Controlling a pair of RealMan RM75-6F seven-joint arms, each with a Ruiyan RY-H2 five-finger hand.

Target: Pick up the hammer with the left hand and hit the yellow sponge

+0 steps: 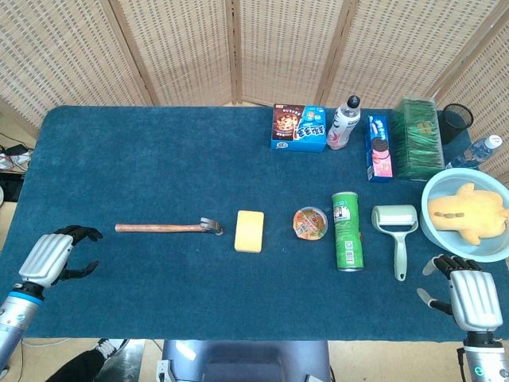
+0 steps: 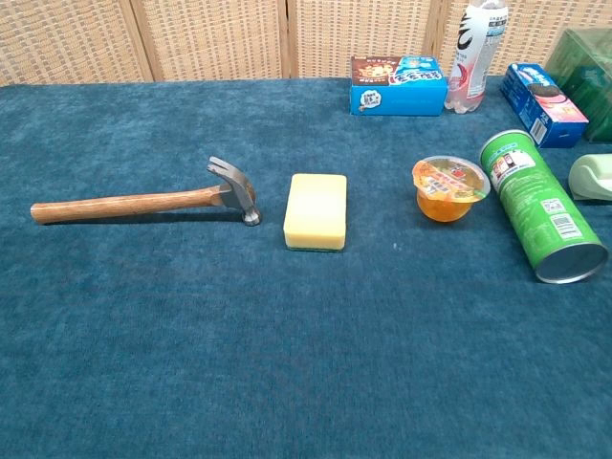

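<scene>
Woven screens stood behind a table (image 1: 159, 143) covered in dark blue cloth. At the near left edge of it, seen only from the head camera, the left hand (image 1: 57, 256) hovered with its silver back up and its dark fingers (image 1: 82, 233) apart and loosely curved, holding nothing. It pointed toward the table's middle, with the forearm running off the lower left corner. Just beyond those fingers, apart from them, lay the hammer (image 1: 169, 228) flat on the cloth, its wooden handle (image 2: 124, 205) nearest the hand and its steel claw head (image 2: 234, 188) at the far end. Just beside the head, not touching, sat the yellow sponge (image 2: 316, 211). Further on came a sealed jelly cup (image 2: 449, 187), a green chip can (image 2: 541, 206) on its side, and a lint roller (image 1: 396, 224). At the near right edge the right hand (image 1: 469, 293) hung back-up with its fingers spread and empty, close to a pale blue bowl (image 1: 436, 191) holding a yellow plush toy (image 1: 468, 212). Along the far edge stood a biscuit box (image 2: 399, 85), a drink bottle (image 1: 344, 123) and a blue cookie box (image 1: 378, 148).
</scene>
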